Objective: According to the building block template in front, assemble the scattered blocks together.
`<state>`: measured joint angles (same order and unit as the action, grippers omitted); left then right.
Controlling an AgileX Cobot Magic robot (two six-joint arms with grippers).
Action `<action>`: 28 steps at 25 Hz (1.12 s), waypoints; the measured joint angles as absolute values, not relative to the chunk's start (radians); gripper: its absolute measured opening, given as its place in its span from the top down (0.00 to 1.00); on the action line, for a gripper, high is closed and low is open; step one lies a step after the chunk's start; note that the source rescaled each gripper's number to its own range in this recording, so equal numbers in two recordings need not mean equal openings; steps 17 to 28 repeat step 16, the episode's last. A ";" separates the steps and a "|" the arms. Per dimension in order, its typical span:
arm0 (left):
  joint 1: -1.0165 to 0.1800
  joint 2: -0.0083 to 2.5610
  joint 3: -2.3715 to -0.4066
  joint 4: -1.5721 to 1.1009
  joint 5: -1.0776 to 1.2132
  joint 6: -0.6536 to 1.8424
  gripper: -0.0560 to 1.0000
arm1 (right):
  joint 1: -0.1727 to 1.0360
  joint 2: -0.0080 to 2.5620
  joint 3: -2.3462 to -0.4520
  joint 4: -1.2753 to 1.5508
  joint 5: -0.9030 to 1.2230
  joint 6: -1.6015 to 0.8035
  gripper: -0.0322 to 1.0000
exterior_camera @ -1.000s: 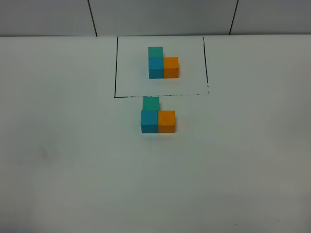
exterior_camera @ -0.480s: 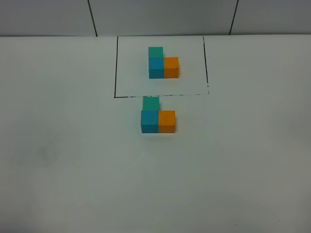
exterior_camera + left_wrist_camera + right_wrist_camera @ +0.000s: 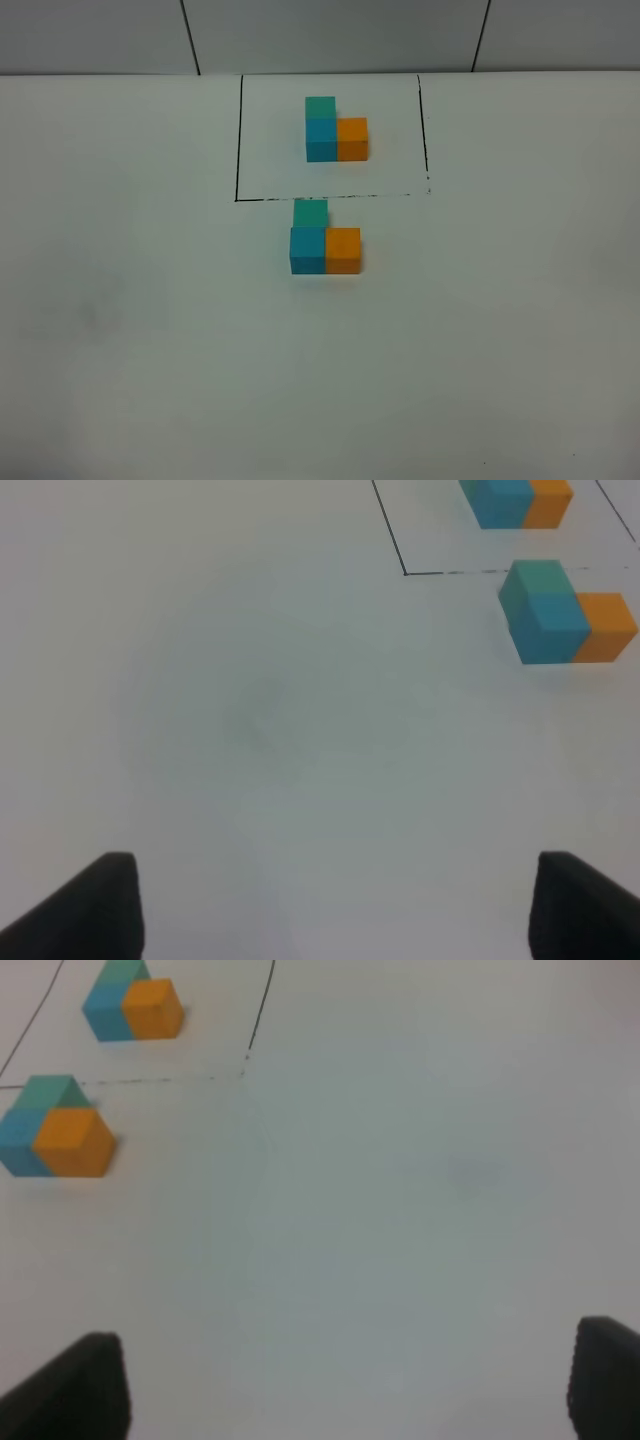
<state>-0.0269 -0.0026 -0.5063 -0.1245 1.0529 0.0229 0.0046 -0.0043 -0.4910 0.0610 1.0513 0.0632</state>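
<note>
Nothing is seen to have moved since the earlier frames. From the exterior high view, the black-outlined rectangular template [image 3: 331, 136] with its joined cubes is seen at upper centre; the three matte unframed cubes [image 3: 325, 240], teal-green, blue and orange, sit touching in an L just below its lower line. In the left wrist view, the left gripper [image 3: 333, 905] is shown spread apart, empty, above the white table [image 3: 250, 730], the cubes at upper right. In the right wrist view, the right gripper [image 3: 345, 1385] is likewise wide apart, grasping nothing, the cubes at upper left.
</note>
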 joint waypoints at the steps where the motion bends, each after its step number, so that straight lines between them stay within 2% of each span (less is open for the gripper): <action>1: -0.027 -0.003 -0.506 -0.125 1.053 0.023 0.34 | 0.005 -0.004 -0.491 0.061 1.051 0.063 0.21; 28: -0.027 -0.003 -0.506 -0.125 1.053 0.023 0.34 | 0.005 -0.004 -0.491 0.064 1.051 0.064 0.21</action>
